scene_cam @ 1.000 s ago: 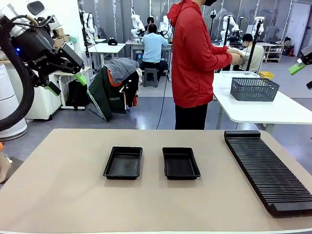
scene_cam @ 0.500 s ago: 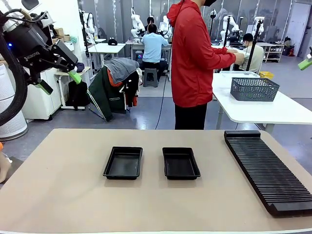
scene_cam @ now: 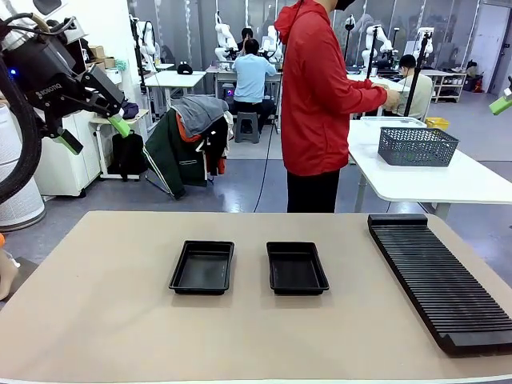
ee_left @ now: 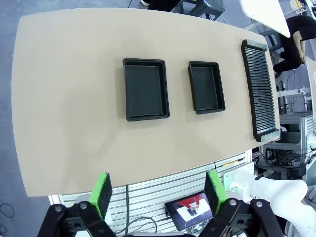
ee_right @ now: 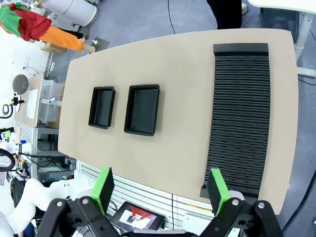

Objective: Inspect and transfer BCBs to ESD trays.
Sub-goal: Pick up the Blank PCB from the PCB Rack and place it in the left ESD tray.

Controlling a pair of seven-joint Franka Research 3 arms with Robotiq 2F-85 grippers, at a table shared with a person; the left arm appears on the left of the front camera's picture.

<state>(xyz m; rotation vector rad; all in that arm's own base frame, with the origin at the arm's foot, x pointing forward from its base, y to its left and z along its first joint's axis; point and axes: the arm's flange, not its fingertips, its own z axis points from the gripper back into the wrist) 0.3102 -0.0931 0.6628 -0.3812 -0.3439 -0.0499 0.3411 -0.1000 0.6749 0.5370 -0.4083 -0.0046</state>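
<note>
Front view: left gripper [scene_cam: 95, 134] is raised high at the upper left, well above and apart from the table [scene_cam: 104, 320], fingers spread, nothing between the green pads. The right gripper [scene_cam: 502, 104] shows as one green pad at the right edge, also high up; its opening cannot be told here. Left ESD tray [scene_cam: 202, 291] and right ESD tray [scene_cam: 298, 290] sit side by side mid-table, near each other but not touching, black floors showing. The ribbed rack [scene_cam: 436, 280] lies along the table's right side. This view alone gives the far side: a person [scene_cam: 320, 96] in a red top, turned toward a white side table [scene_cam: 448, 182] with a grey mesh basket [scene_cam: 416, 146].

Left wrist view: looks down at a slant, left gripper [ee_left: 159, 192] wide apart, holding and touching nothing. Left ESD tray [ee_left: 145, 117], right ESD tray [ee_left: 206, 111] and rack [ee_left: 260, 91] lie in a row. It adds a small screen [ee_left: 190, 210] under the table's near edge.

Right wrist view: settles the right gripper [ee_right: 160, 190]: fingers wide apart, gripping nothing, high over the near edge. Left ESD tray [ee_right: 101, 126], right ESD tray [ee_right: 142, 132] and the full rack [ee_right: 240, 118] all show from above.
</note>
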